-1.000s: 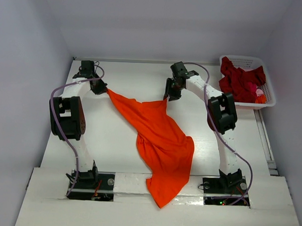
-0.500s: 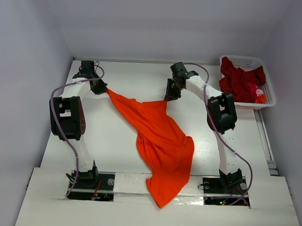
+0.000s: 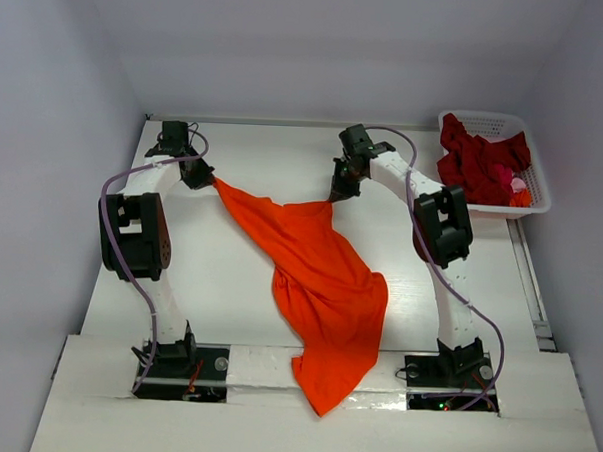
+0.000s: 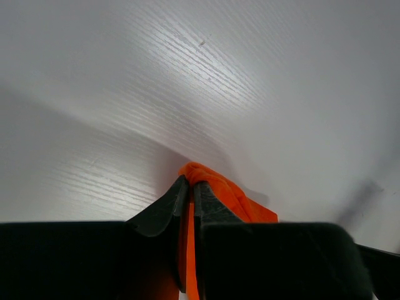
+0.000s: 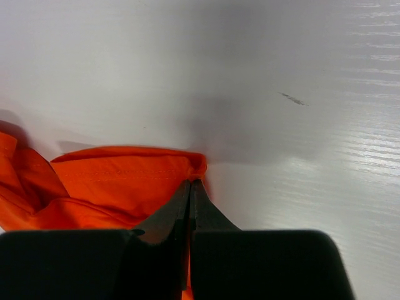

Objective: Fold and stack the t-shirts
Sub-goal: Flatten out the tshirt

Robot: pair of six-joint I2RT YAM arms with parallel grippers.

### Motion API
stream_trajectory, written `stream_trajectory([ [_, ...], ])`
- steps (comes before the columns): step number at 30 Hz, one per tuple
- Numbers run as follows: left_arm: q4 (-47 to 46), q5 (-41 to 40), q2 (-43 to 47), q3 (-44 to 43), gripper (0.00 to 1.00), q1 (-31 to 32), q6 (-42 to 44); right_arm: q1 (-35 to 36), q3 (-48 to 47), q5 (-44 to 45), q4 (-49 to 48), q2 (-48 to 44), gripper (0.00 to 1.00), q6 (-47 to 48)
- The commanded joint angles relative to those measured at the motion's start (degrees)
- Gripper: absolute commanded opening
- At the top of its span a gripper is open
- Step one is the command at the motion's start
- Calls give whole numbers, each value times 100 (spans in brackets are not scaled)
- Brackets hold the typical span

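The orange t-shirt is stretched across the table between both arms and trails down over the near edge. My left gripper is shut on its left corner; the left wrist view shows orange cloth pinched between the jaws. My right gripper is shut on the shirt's right corner; the right wrist view shows a hemmed edge of the shirt clamped at the tips. Dark red t-shirts lie heaped in the basket at the far right.
The white lattice basket stands at the back right corner, with small pink and orange bits among the red cloth. A grey wall closes the back; the table's right edge has a rail.
The right gripper has shifted very slightly left with the shirt corner. The left arm and the cloth look the same.
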State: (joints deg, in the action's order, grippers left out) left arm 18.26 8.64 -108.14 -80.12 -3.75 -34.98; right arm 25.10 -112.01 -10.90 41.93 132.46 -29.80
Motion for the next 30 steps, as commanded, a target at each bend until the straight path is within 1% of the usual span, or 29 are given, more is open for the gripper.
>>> stream_trajectory([
  [1, -33, 15, 328, 5, 0, 6, 35, 56, -14, 105, -89, -71, 0, 27],
  [7, 11, -21, 355, -48, 0, 6, 53, 3, -172, 325, 17, -291, 0, 1],
  [12, 63, -21, 328, -144, 0, 6, 53, -461, -67, 290, -62, -546, 0, -157],
  [15, 99, -29, 293, -215, 0, 6, 53, -568, -102, 377, 42, -590, 0, -87],
  [16, 99, -21, 285, -250, 0, 6, 44, -698, -146, 404, 60, -608, 0, -26],
  [27, 292, -21, 223, -619, 0, 6, 44, -1305, -208, 466, 131, -968, 0, 9],
  [30, 310, 5, 232, -672, 0, 6, 35, -1359, -199, 483, 140, -1073, 0, 9],
])
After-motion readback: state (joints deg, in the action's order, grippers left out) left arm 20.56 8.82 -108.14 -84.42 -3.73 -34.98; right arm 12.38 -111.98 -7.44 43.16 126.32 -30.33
